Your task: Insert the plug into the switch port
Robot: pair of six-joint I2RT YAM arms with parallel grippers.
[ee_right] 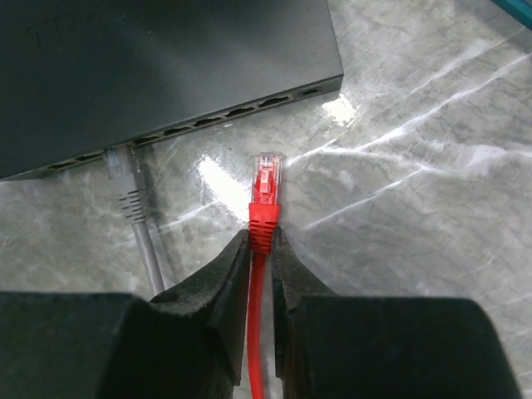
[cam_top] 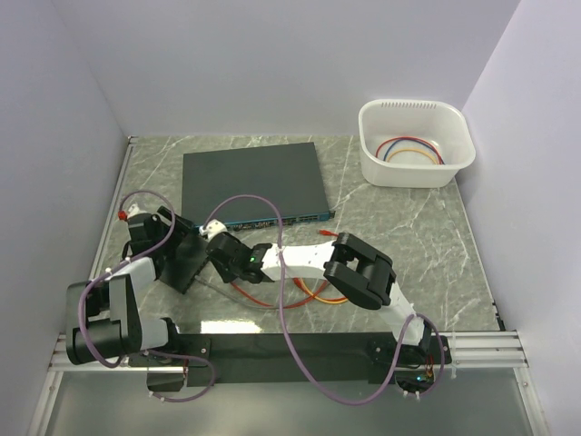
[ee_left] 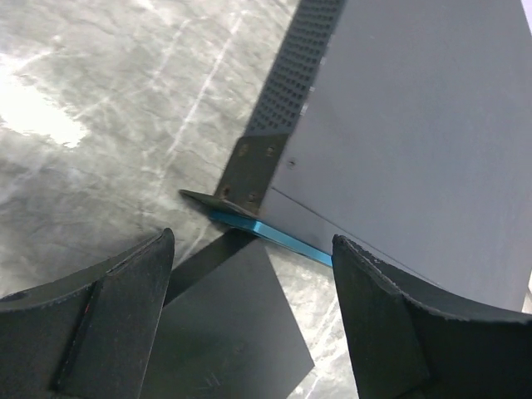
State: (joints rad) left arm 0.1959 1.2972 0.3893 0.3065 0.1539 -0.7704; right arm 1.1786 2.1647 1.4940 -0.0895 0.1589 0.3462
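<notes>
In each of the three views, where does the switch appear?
Top external: switch in the upper middle of the picture.
Left wrist: switch fills the right half.
Right wrist: only its teal edge, in the top right corner.
Shared landmark: the smaller black slab, in all three.

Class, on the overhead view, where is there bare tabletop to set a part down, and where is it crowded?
Free: the table right of the switch, between white tub and right arm. Narrow strip left of the switch. Crowded: before the switch, among left arm, black slab, cable loops.
</notes>
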